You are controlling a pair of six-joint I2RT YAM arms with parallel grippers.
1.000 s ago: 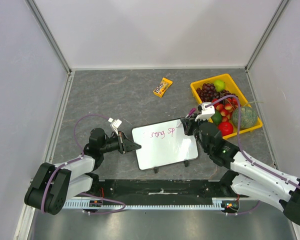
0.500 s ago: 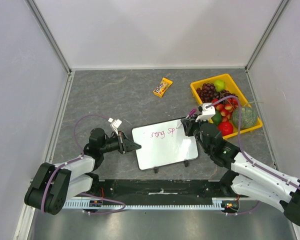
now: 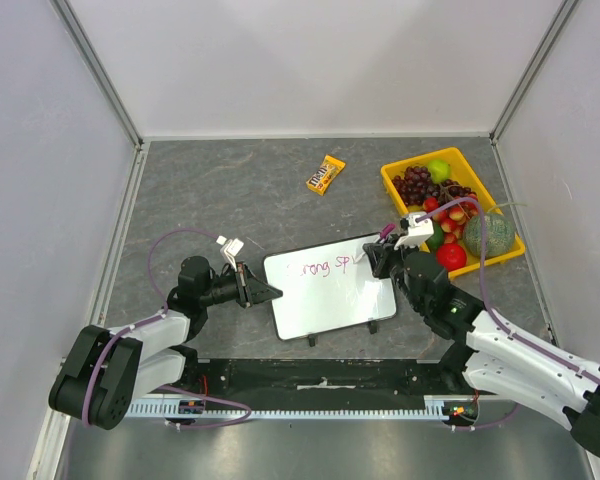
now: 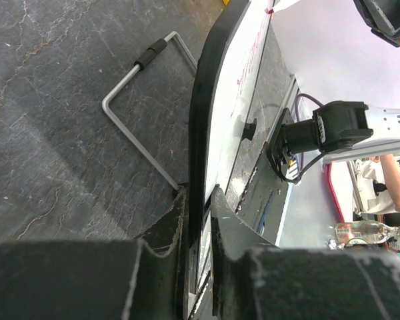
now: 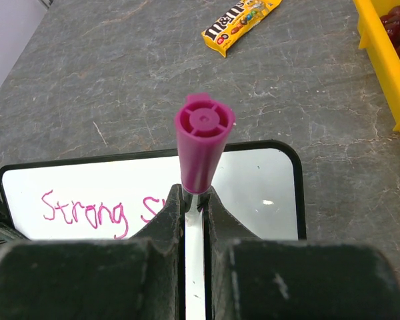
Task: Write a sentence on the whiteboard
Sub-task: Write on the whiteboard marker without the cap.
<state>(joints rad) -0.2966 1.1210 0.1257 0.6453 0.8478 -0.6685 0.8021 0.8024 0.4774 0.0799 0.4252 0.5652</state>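
Note:
The whiteboard lies tilted on its wire stand in the middle of the table. My left gripper is shut on its left rim; the left wrist view shows the black rim pinched between the fingers. The sentence is pink handwriting along the top of the board, reading "Strong S" before the marker hides it. My right gripper is shut on a magenta marker, which stands upright over the board's upper right part. Its tip is hidden.
A yellow tray of fruit stands at the back right, close to the right arm, its rim at that wrist view's edge. A candy packet lies behind the board. The board's wire stand rests on the grey table.
My right gripper has shifted slightly toward me with the marker, over the board's top right. The left gripper and the board have not moved.

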